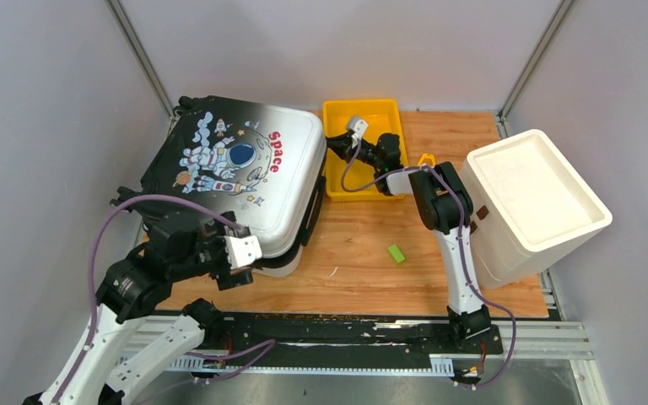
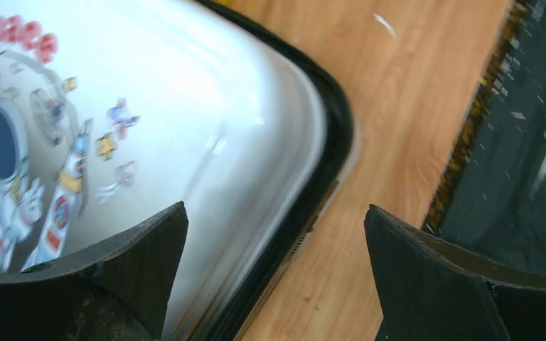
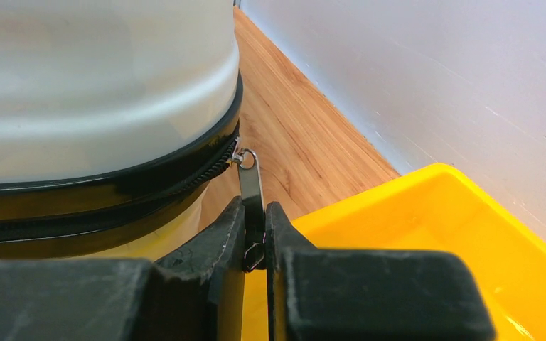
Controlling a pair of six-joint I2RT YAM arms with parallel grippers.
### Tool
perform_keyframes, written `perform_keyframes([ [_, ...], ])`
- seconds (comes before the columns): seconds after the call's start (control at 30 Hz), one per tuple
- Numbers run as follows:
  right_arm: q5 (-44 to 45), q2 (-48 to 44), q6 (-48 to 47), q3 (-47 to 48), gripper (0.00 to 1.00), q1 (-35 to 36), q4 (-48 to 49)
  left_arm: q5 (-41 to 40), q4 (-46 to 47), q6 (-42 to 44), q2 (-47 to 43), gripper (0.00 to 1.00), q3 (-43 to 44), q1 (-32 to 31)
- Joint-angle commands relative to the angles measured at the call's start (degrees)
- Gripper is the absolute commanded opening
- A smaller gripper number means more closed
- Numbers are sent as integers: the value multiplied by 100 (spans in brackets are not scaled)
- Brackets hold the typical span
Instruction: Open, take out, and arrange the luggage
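The luggage (image 1: 236,173) lies flat at the left of the table, astronaut side up, its shell fading from white to black. In the right wrist view its white shell (image 3: 99,78) and black zip band fill the left. My right gripper (image 3: 254,213) is shut on the metal zipper pull (image 3: 250,181) at the suitcase's far right edge, next to the yellow tray; in the top view it sits at that corner (image 1: 337,145). My left gripper (image 1: 240,253) is open and empty over the near right corner (image 2: 206,142), straddling the shell edge (image 2: 274,213).
A yellow plastic tray (image 1: 388,114) stands at the back centre, its rim also in the right wrist view (image 3: 426,199). A white foam box (image 1: 533,198) stands at the right. A small green block (image 1: 396,253) lies on the wooden tabletop (image 1: 363,253).
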Motion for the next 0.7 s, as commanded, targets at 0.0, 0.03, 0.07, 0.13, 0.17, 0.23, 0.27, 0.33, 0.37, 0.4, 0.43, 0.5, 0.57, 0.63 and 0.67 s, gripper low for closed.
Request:
perform_keyframes([
  [0.0, 394, -854, 91, 23, 0, -236, 994, -1434, 1674, -3080, -121, 100, 235, 16],
  [0.03, 340, -885, 108, 25, 0, -226, 931, -2472, 1823, -3566, -88, 100, 328, 17],
  [0.07, 243, -912, 114, 10, 0, -220, 867, -2859, 1788, -4263, 63, 100, 505, 14],
  [0.13, 127, -1011, 81, -83, 0, -171, 782, -3680, 1516, -4795, 386, 100, 777, 21],
  [0.17, 98, -1073, 41, -176, 0, -148, 779, -3797, 1349, -5042, 617, 100, 854, 19],
  [0.23, 76, -1245, -70, -354, 0, -83, 750, -4099, 1104, -5426, 946, 100, 1045, 60],
  [0.27, 76, -1294, -107, -447, 0, -53, 729, -4191, 1020, -5565, 1060, 100, 1196, 105],
  [0.33, 64, -1494, -106, -635, 0, 5, 721, -4112, 767, -5941, 1347, 100, 1436, 459],
  [0.37, 47, -1571, -97, -775, 0, 52, 729, -4013, 639, -6109, 1490, 100, 1513, 850],
  [0.4, 41, -1657, -101, -886, 0, 97, 744, -3719, 598, -6144, 1543, 100, 1643, 1115],
  [0.43, 52, -1731, -105, -1018, 0, 148, 774, -3579, 544, -6195, 1647, 100, 1695, 1706],
  [0.5, 142, -1882, -111, -1320, 0, 263, 961, -3143, 497, -6158, 1847, 100, 1846, 2631],
  [0.57, 221, -2039, -120, -1633, 0, 380, 1160, -3022, 391, -6125, 2171, 100, 2145, 3168],
  [0.63, 259, -2190, -190, -1871, 0, 515, 1208, -2992, 277, -5964, 2599, 100, 2489, 3484],
  [0.67, 286, -2254, -256, -1974, 0, 609, 1209, -2996, 160, -5842, 2886, 100, 2624, 3531],
])
